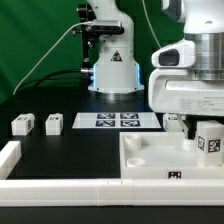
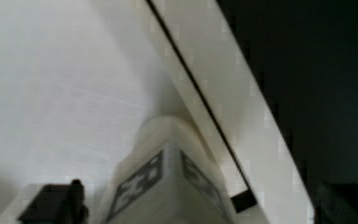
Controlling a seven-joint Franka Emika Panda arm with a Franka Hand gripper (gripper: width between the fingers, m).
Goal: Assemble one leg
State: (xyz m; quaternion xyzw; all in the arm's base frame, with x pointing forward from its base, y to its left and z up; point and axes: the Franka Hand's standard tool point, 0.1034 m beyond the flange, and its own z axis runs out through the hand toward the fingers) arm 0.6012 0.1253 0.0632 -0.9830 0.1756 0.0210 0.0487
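One leg point(image 1: 208, 139), a small white block with black-and-white markers, stands upright at the exterior view's right end of the large white tray point(image 1: 150, 160). My gripper point(image 1: 192, 127) hangs right over that spot and is open. In the wrist view the same leg point(image 2: 158, 182) pokes up between my dark fingers point(image 2: 53, 204), with a gap on each side, so nothing is gripped. The tray's floor point(image 2: 69, 100) and its raised wall point(image 2: 197, 80) fill most of that view. Two more legs point(image 1: 22, 125) point(image 1: 52, 124) lie on the black table at the exterior view's left.
The marker board point(image 1: 118, 121) lies flat behind the tray, in front of the arm's base point(image 1: 112, 75). A low white fence point(image 1: 60, 188) runs along the table's front and up the exterior view's left side.
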